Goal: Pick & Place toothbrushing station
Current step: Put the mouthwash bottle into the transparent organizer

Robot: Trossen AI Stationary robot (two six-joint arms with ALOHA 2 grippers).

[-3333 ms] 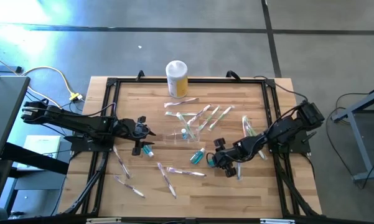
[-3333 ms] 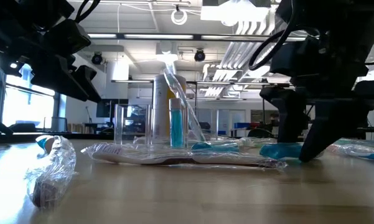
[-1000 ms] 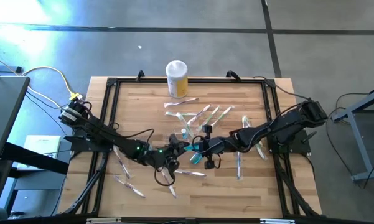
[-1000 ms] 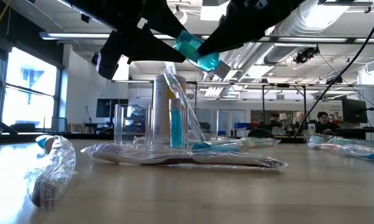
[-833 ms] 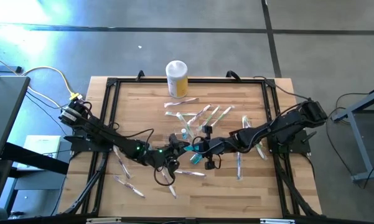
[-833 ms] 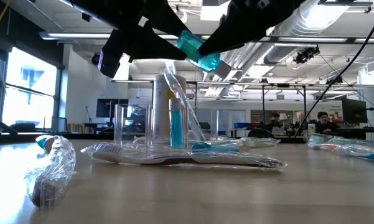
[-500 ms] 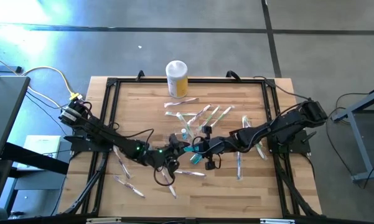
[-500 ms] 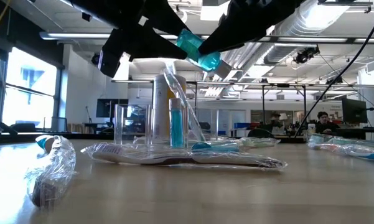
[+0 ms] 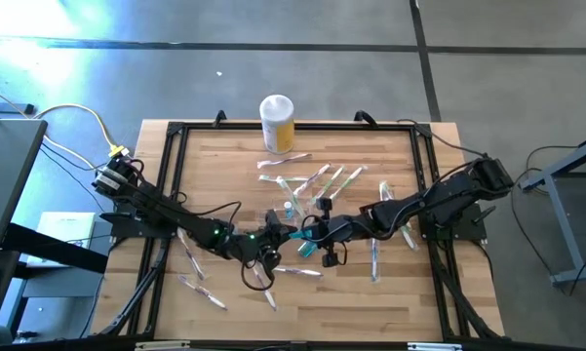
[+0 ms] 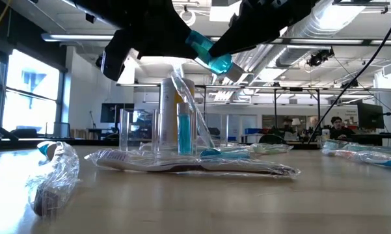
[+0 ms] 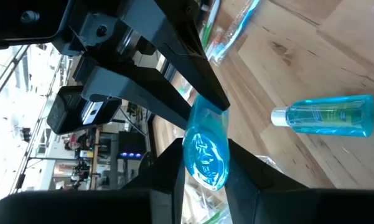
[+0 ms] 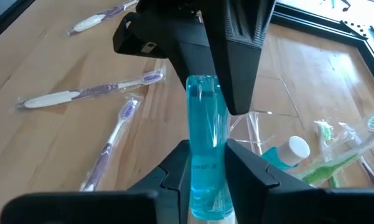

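A small blue bottle (image 9: 297, 232) hangs in the air over the table's middle, with both grippers shut on it. My left gripper (image 11: 205, 163) comes from the table's left, my right gripper (image 12: 206, 167) from the right. The toothbrushing station (image 10: 140, 132), a clear container, stands on the wood just beyond them, with an upright blue bottle (image 10: 184, 128) and a toothbrush in it. In the high view the station (image 9: 278, 212) is faint. My left gripper pinches the bottle's rounded bottom end (image 11: 205, 176) between its two fingers, coming nearly level from the table's left. The bottle is clear of the table and tilted, this end higher. My right gripper pinches the bottle's middle (image 12: 205, 157) toward its cap end between its two fingers, slanting down from the table's right, along the bottle. The bottle is lifted clear, and its far end (image 12: 202, 87) reaches into the other gripper.
A second blue bottle (image 11: 327, 116) lies on the wood below the grippers. Wrapped toothbrushes lie scattered near the front (image 9: 263, 278) and behind the station (image 9: 327, 180). A yellow jar with a white lid (image 9: 277, 121) stands at the far edge.
My left gripper has shut on the bottle's free end while my right gripper kept its hold. Both arms and the bottle have risen above the table.
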